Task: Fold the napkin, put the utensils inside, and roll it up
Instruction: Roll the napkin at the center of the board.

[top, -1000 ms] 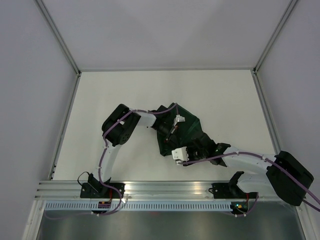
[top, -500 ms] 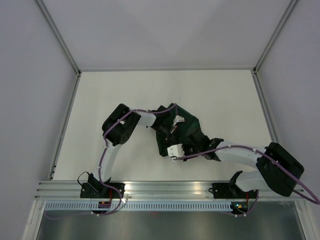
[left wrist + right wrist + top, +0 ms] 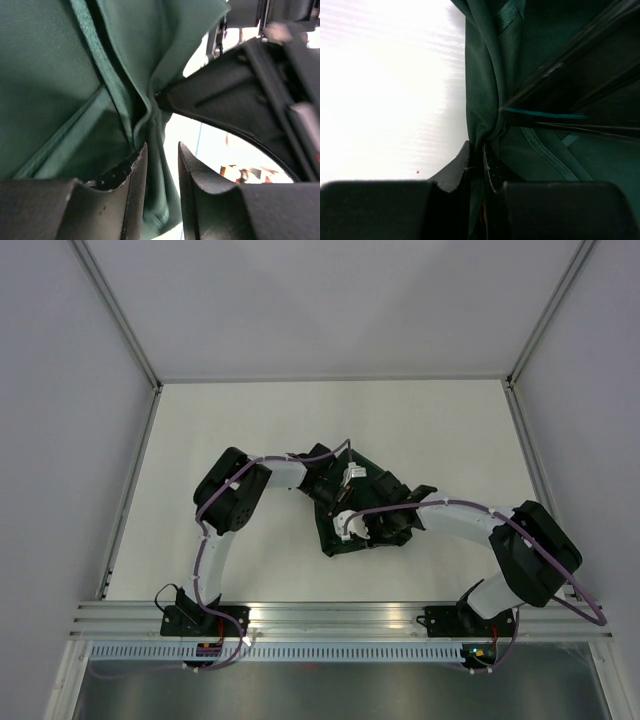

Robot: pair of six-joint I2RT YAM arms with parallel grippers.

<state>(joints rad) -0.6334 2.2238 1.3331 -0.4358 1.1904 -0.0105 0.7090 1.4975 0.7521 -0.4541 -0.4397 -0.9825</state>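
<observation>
The dark green napkin [image 3: 334, 538] lies bunched on the white counter [image 3: 250, 420], where the left arm [image 3: 225, 502] and right arm [image 3: 470, 515] meet over it. The left jaws stand only narrowly apart, and a hanging fold of the cloth [image 3: 60, 75] runs down into the slit between their fingers [image 3: 127, 195] — loose there, with the rest spreading up and to the left of them. Just beyond their tips, a black finger [image 3: 210, 100] of the right jaws bites the same ridge. The right jaws are pressed almost together on a thin gathered edge of napkin [image 3: 481, 85], which rises straight ahead from between the fingers [image 3: 454, 172] — bare counter to their left, more folded green to their right.
</observation>
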